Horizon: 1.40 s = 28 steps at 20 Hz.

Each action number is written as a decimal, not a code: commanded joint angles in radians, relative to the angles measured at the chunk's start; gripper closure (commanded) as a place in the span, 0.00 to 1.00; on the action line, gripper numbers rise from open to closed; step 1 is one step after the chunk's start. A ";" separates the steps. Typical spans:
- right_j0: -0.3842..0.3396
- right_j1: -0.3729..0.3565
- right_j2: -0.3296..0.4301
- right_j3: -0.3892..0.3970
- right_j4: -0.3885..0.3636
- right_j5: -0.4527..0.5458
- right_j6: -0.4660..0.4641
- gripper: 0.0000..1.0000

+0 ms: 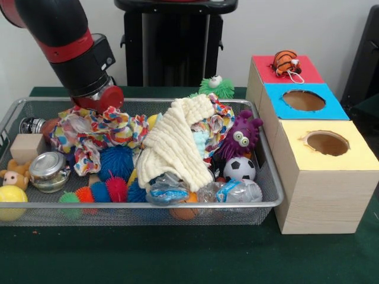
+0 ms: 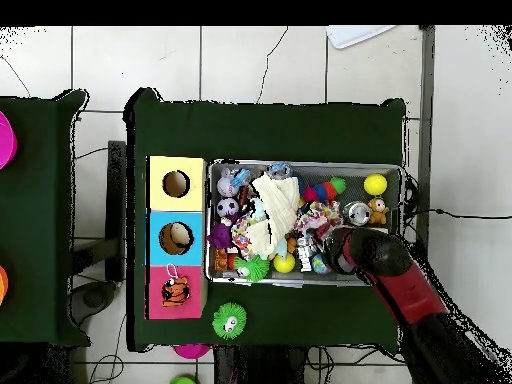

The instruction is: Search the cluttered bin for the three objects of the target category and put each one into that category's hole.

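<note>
Reaching down from the upper left of the front view, my arm ends low over the bin's (image 1: 269, 204) far left part, and my gripper (image 1: 99, 99) is sunk against a crumpled polka-dot cloth (image 1: 98, 135) there; whether it is parted, closed or holding anything I cannot tell, since its tip is hidden behind my own wrist and the cloth. The wire mesh bin sits on the green table (image 1: 189, 254), directly beneath and around my tool. Along its left end lie a yellow ball (image 1: 10, 196), a small teddy bear (image 1: 14, 176), a wooden block (image 1: 26, 147) and a glass jar with a metal lid (image 1: 48, 171). Just right of those, in front of my tool, are spiky rubber balls in blue (image 1: 115, 161), orange and pink. At the middle a cream knitted cloth (image 1: 177, 142) drapes over the heap, with crushed plastic bottles (image 1: 237, 190) by the near rim. Further right are a purple googly-eyed monster (image 1: 240, 137) and a small soccer ball (image 1: 240, 168). Behind the bin stands a green spiky toy (image 1: 216, 87). Right of the bin, touching it, a row of wooden boxes: yellow-topped (image 1: 355, 160), blue-topped (image 1: 337, 109) and red-topped (image 1: 266, 70), the last bearing a striped tiger toy (image 1: 287, 62).
</note>
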 commanded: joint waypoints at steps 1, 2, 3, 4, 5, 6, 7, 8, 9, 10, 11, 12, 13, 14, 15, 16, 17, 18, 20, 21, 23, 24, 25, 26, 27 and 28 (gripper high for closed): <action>0.051 -0.019 0.110 0.107 0.046 -0.049 0.201 0.00; 0.074 -0.034 0.086 0.096 0.029 -0.057 0.202 0.00; 0.101 -0.049 0.057 0.079 0.013 -0.042 0.200 0.00; 0.128 -0.064 0.028 0.062 -0.003 -0.027 0.197 0.00; 0.153 -0.079 0.000 0.043 -0.016 0.002 0.195 0.00; 0.180 -0.093 -0.029 0.021 -0.028 0.033 0.193 0.00; 0.203 -0.107 -0.055 0.004 -0.036 0.067 0.192 0.00; 0.215 -0.118 -0.070 0.008 -0.038 0.073 0.191 0.00; 0.229 -0.130 -0.085 0.002 -0.037 0.092 0.194 0.00; 0.241 -0.142 -0.100 -0.005 -0.036 0.115 0.194 0.00; 0.252 -0.154 -0.115 -0.012 -0.035 0.139 0.195 0.00; 0.261 -0.171 -0.127 -0.031 -0.031 0.185 0.201 0.00; 0.268 -0.185 -0.135 -0.038 -0.028 0.214 0.203 0.00; 0.272 -0.194 -0.141 -0.045 -0.027 0.241 0.203 0.00; 0.279 -0.204 -0.150 -0.053 -0.030 0.269 0.202 0.00; 0.285 -0.215 -0.159 -0.060 -0.032 0.296 0.201 0.00; 0.289 -0.224 -0.165 -0.068 -0.034 0.317 0.198 0.00; 0.292 -0.225 -0.172 -0.076 -0.038 0.330 0.193 0.00; 0.297 -0.230 -0.182 -0.095 -0.050 0.364 0.179 0.00; 0.299 -0.234 -0.188 -0.104 -0.057 0.381 0.175 0.00; 0.301 -0.238 -0.197 -0.124 -0.074 0.404 0.163 0.00; 0.303 -0.236 -0.203 -0.139 -0.085 0.420 0.159 0.00; 0.304 -0.237 -0.205 -0.151 -0.096 0.420 0.149 0.00; 0.304 -0.238 -0.208 -0.163 -0.106 0.420 0.139 0.00; 0.304 -0.238 -0.211 -0.175 -0.117 0.412 0.130 0.00; 0.306 -0.237 -0.219 -0.192 -0.137 0.403 0.119 0.00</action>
